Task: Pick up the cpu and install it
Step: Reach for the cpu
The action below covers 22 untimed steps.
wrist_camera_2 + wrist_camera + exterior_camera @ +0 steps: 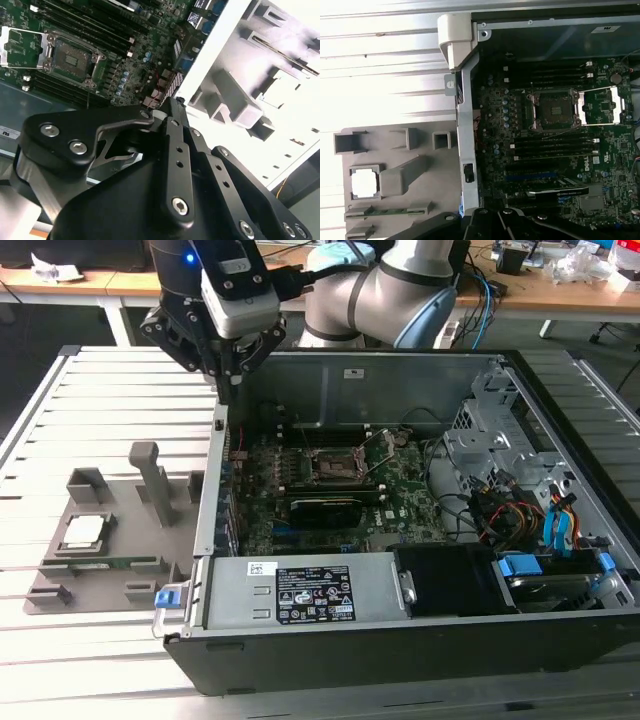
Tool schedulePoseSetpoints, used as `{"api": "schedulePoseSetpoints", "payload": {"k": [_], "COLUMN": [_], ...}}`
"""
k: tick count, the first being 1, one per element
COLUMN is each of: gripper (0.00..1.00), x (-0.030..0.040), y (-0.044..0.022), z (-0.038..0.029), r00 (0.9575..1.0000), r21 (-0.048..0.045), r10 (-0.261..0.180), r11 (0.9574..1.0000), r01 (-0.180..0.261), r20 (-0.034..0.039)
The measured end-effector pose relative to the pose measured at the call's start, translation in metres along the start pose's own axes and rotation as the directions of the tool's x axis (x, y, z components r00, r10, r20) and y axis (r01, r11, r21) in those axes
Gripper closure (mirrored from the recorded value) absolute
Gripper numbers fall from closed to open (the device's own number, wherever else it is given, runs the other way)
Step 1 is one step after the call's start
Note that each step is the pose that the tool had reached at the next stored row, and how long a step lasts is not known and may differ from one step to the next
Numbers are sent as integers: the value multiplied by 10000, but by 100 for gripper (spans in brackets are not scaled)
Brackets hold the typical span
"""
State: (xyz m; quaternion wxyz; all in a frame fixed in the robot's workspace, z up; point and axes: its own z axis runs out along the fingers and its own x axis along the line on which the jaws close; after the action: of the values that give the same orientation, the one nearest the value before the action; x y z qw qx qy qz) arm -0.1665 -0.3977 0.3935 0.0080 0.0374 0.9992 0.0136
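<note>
Cpu [83,531] sits in grey tray [130,537], closed fingers [229,378] hovering over case [400,658] edge.

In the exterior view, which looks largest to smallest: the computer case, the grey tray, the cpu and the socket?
1. computer case
2. grey tray
3. cpu and socket: they look nearly alike, so they are left unranked.

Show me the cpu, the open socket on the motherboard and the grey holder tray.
cpu [84,531], exterior view: the middle of its silvery top.
socket [332,468], exterior view: its dark centre inside the metal frame.
holder tray [135,542], exterior view: a bare flat patch beside the cpu.
</note>
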Motion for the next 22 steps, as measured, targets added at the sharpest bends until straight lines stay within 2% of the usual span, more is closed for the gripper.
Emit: {"api": "schedulePoseSetpoints", "payload": {"k": [3, 6, 18, 22], "gripper": [89, 89, 89, 89], "x": [31, 91, 203, 289], "y": [-2, -7, -15, -22], "z": [-1, -1, -3, -5], "r00": [10000, 10000, 10000, 10000], "r21": [0, 0, 0, 0], "r10": [0, 0, 0, 0], "r11": [10000, 10000, 10000, 10000], "r01": [0, 0, 0, 0], "r20": [0, 0, 1, 1]}}
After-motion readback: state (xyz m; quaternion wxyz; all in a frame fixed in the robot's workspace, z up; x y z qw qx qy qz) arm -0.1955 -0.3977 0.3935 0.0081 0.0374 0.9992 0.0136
